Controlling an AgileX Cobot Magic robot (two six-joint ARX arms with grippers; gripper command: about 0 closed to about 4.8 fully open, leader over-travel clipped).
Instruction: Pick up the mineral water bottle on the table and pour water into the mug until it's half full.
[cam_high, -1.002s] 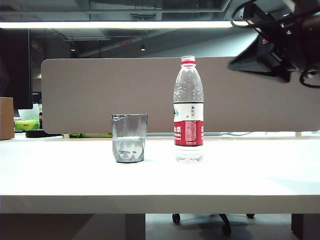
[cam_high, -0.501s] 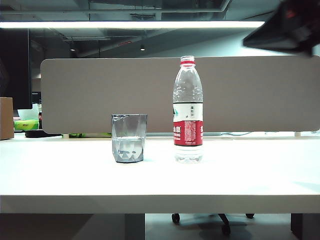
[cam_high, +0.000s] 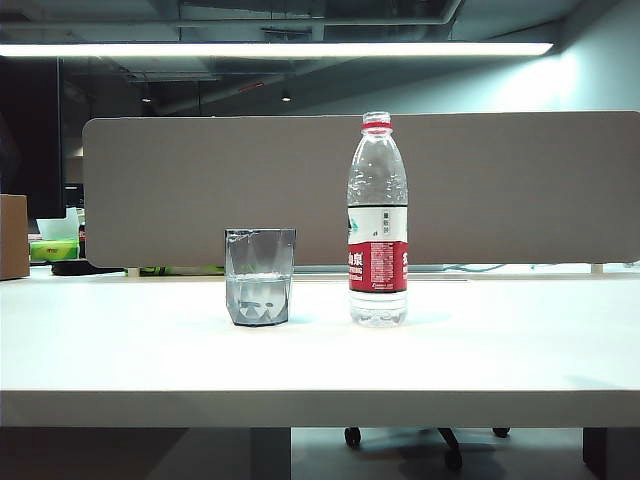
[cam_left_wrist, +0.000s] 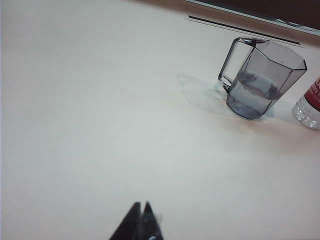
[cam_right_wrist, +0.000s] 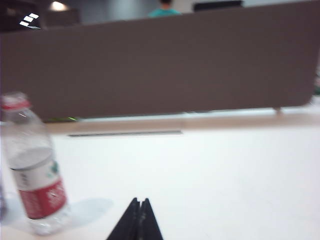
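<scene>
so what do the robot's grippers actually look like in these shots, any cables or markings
Only the fingertips show. The left gripper ends in two black, tapered, wedge-shaped fingers; the right gripper looks the same, black and pointed. No cables or markings are visible, and neither arm appears in the exterior view.

Grey partition panel (cam_high: 360, 190) under ceiling strip light (cam_high: 270, 49)

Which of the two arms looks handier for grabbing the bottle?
Probably the right. Its shut end effector has the upright bottle nearby in view. The left end effector, also shut, faces the mug, with the bottle beyond it.
</scene>
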